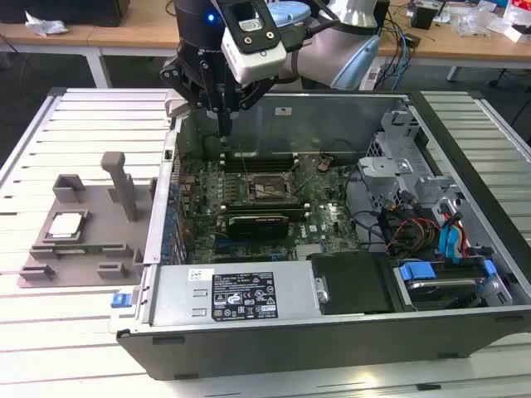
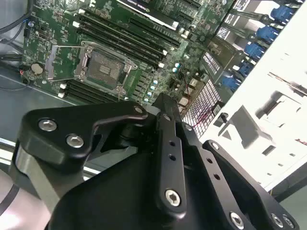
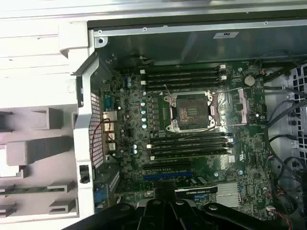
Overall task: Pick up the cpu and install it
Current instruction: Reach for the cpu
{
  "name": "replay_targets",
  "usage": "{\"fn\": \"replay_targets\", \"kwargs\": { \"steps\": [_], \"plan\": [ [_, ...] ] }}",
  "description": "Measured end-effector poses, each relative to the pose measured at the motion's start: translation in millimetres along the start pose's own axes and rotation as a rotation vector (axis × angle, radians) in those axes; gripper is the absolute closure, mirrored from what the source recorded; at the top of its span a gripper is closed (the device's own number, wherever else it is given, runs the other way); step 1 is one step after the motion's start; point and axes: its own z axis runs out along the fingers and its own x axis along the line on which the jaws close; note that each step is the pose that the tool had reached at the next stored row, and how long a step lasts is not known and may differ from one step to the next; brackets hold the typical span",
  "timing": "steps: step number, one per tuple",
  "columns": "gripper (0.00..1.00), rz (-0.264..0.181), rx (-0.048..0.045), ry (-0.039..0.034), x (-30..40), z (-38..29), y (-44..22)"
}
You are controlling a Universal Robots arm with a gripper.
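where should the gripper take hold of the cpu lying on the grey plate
Probably by two opposite thin edges, coming straight down from above. The cpu lies flat on the grey plate with its broad top facing up, so the sides are all there is to pinch.

Black tool (image 1: pixel 224 123), jointed links (image 2: pixel 86 127) studded with silver hex screws (image 2: pixel 172 197); blue light (image 1: pixel 210 16) at 12 o'clock, white camera box (image 1: pixel 249 37) at 1 o'clock; rounded silver-grey arm (image 1: pixel 328 58), pale-blue caps.
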Motion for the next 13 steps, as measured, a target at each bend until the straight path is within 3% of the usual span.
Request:
{"fn": "replay_targets", "kwargs": {
  "steps": [9, 13],
  "plan": [
    [0.89, 0.0, 0.0, 0.0, 0.0, 0.0, 0.0],
    [0.89, 0.0, -0.0006, -0.0001, 3.6, -0.1, -0.2]
  ]
}}
